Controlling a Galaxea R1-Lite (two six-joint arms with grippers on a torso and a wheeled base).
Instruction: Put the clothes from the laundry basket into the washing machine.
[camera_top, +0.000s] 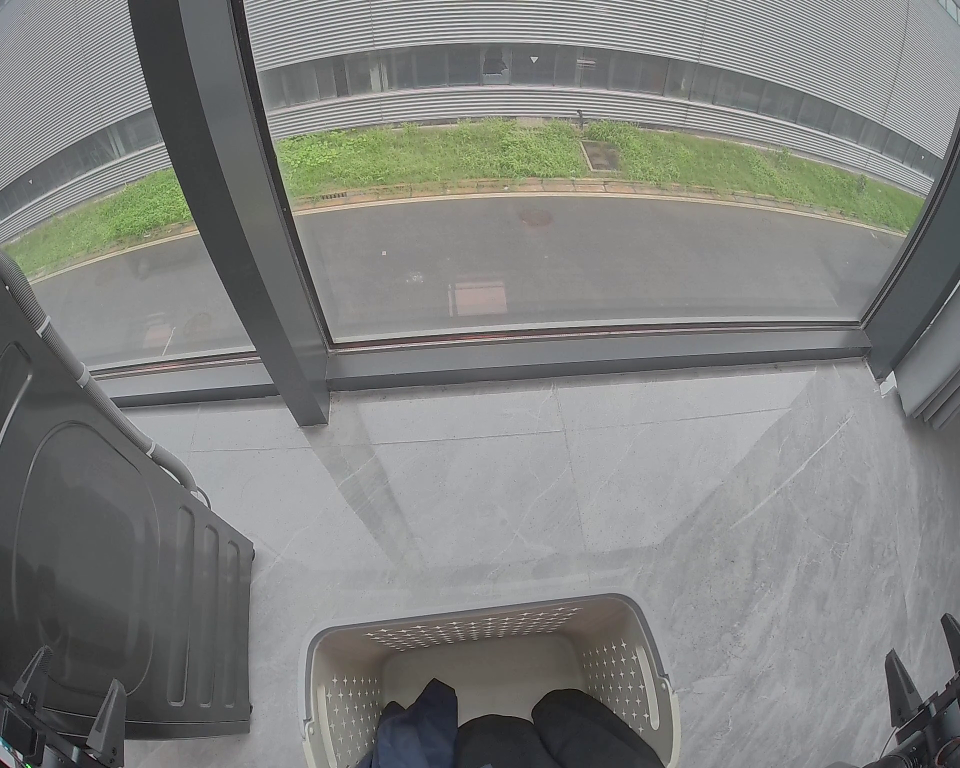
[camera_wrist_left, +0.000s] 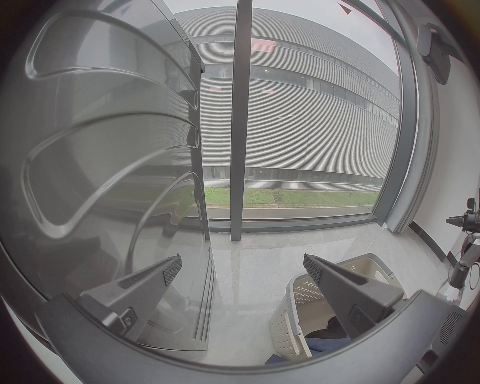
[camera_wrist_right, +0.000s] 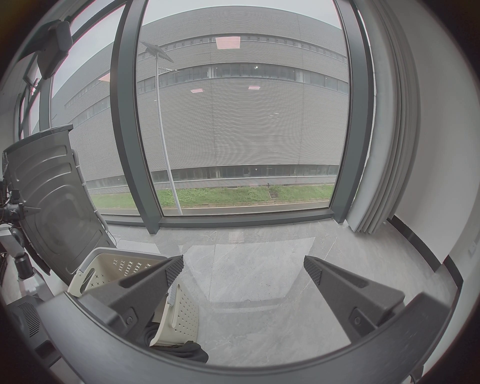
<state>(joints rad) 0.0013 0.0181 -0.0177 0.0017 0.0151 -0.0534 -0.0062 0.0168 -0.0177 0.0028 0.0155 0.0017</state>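
A beige perforated laundry basket (camera_top: 345, 660) stands on the floor at the bottom centre of the head view, holding dark clothes: a navy piece (camera_top: 420, 725) and black ones (camera_top: 585, 730). The dark grey washing machine (camera_top: 110, 560) stands to the left of it, showing a ribbed panel and a hose. My left gripper (camera_top: 78, 672) is open over the machine's near corner, holding nothing. My right gripper (camera_top: 920, 640) is open to the right of the basket, well apart from it. In the left wrist view the open left gripper (camera_wrist_left: 240, 280) has the machine (camera_wrist_left: 100, 150) and the basket (camera_wrist_left: 295, 300) beyond it.
A floor-to-ceiling window with a dark pillar (camera_top: 240, 220) runs along the far side. Bare grey tiled floor (camera_top: 600, 480) lies between the basket and the window. A grey curtain (camera_wrist_right: 385, 150) and a white wall are on the right.
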